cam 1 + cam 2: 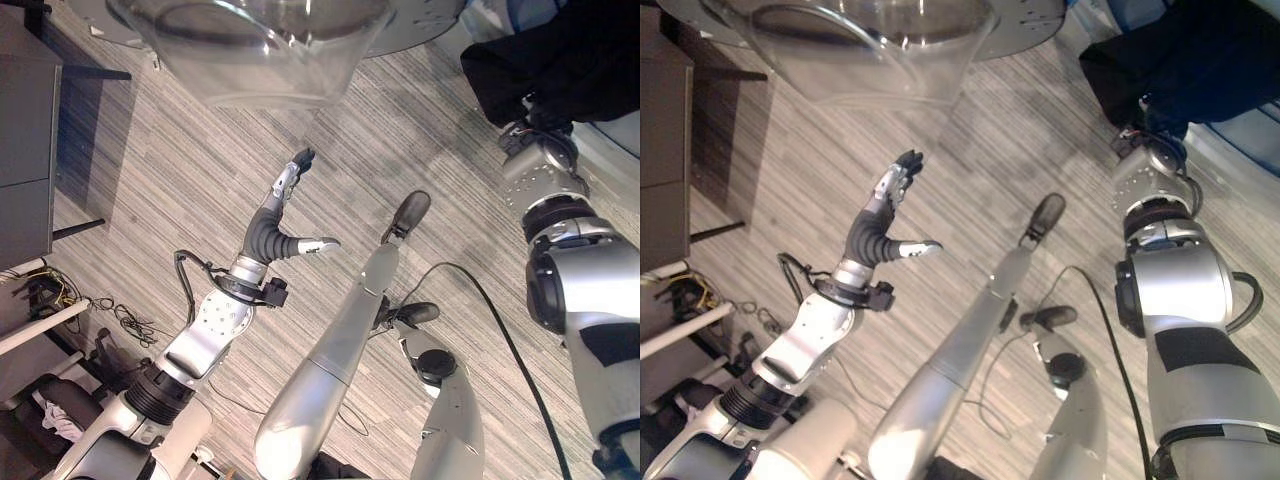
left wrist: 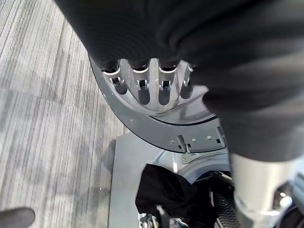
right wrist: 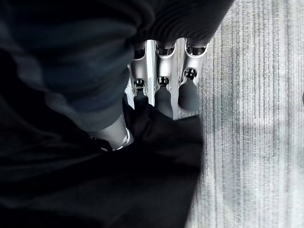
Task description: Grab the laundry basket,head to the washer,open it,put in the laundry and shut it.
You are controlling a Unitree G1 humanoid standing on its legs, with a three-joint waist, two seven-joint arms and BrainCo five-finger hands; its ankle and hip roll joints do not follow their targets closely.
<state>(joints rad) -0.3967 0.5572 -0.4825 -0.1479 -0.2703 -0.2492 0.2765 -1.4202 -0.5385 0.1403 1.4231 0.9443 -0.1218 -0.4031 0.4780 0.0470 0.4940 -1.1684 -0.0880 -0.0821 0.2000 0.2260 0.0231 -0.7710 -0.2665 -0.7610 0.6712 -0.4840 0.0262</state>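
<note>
We find the right hand [image 3: 161,71] curled into dark laundry [image 1: 560,60] at the washer [image 2: 156,114]; the left hand [image 1: 285,215] hangs open. The cloth looks soft and light, best gripped bunched.

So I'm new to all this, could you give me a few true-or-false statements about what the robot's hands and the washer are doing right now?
1. The right hand grips dark laundry. True.
2. The left hand also holds clothing. False: it is raised over the carpet, fingers straight, holding nothing.
3. The washer door stands open. True: its clear glass bowl hangs over the carpet.
4. The floor is plain white tile. False: it is grey striped carpet.
5. The two hands touch each other. False: they are well apart.
</note>
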